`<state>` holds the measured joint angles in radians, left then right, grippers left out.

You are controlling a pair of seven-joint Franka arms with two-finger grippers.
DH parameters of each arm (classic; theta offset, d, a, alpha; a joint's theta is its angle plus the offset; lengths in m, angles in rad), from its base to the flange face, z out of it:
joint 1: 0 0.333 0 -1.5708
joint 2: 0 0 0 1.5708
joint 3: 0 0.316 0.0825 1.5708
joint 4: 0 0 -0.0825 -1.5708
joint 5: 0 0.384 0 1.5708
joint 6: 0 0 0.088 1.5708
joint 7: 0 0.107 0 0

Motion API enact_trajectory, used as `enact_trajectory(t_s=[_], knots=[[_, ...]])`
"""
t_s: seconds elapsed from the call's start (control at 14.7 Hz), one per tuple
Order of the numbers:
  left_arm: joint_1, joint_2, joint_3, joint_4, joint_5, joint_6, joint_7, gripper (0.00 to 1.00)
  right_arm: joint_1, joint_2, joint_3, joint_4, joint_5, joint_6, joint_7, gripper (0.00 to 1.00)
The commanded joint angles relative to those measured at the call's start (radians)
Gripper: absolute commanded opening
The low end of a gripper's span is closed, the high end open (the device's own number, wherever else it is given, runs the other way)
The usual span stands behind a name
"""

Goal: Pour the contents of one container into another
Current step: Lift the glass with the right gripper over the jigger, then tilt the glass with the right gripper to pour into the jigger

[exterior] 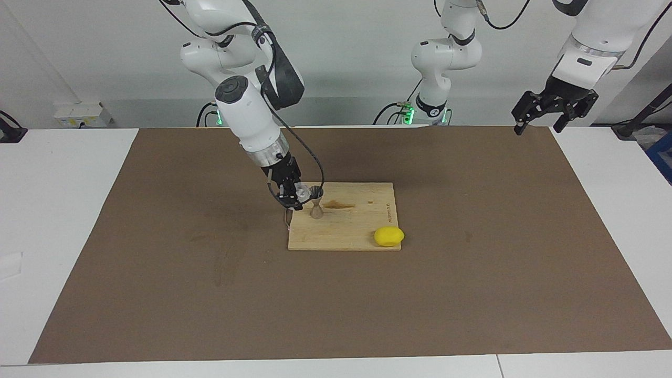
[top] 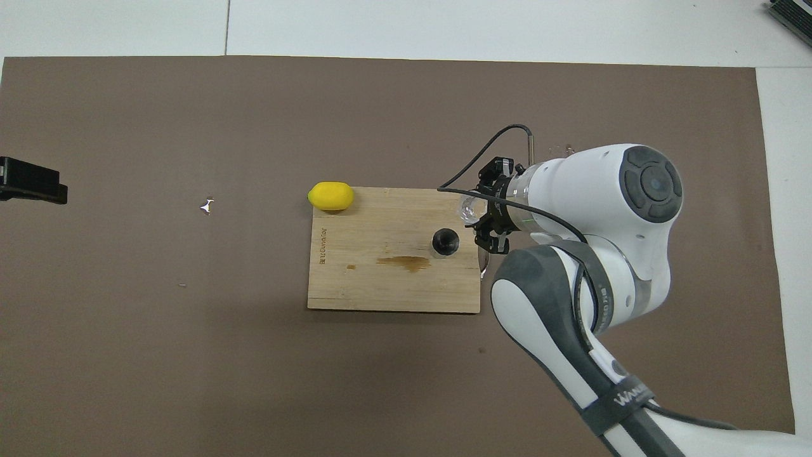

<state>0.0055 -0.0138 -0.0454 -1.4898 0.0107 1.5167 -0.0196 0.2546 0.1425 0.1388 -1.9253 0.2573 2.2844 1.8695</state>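
Note:
The metal hourglass jigger (exterior: 316, 203) (top: 445, 241) stands upright on a wooden cutting board (exterior: 346, 233) (top: 380, 289), at the board's edge toward the right arm's end. My right gripper (exterior: 294, 197) (top: 487, 213) is shut on the clear glass tumbler (exterior: 303, 192) (top: 470, 208). It holds the tumbler well above the board, close beside the jigger's rim, and the tumbler looks tipped toward the jigger. My left gripper (exterior: 538, 126) (top: 32, 181) waits open and raised over the mat's corner at the left arm's end.
A yellow lemon (exterior: 389, 236) (top: 330, 195) lies at the board's corner farther from the robots. A brown stain (exterior: 338, 205) (top: 404, 261) marks the board beside the jigger. The brown mat (exterior: 472, 294) covers most of the white table.

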Motion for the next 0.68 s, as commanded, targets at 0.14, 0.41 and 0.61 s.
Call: enact_trajectory(t_s=[0.14, 0.41, 0.61], knots=[[-0.002, -0.022, -0.005, -0.033, 0.015, 0.026, -0.011, 1.0, 0.018, -0.07, 0.001, -0.109, -0.061, 0.058, 0.034, 0.0], [0.001, -0.022, -0.007, -0.033, 0.015, 0.022, -0.011, 1.0, 0.037, -0.08, 0.001, -0.124, -0.145, 0.059, 0.04, 0.0], [0.001, -0.022, -0.007, -0.033, 0.015, 0.023, -0.011, 1.0, 0.037, -0.078, 0.001, -0.126, -0.216, 0.064, 0.074, 0.0]])
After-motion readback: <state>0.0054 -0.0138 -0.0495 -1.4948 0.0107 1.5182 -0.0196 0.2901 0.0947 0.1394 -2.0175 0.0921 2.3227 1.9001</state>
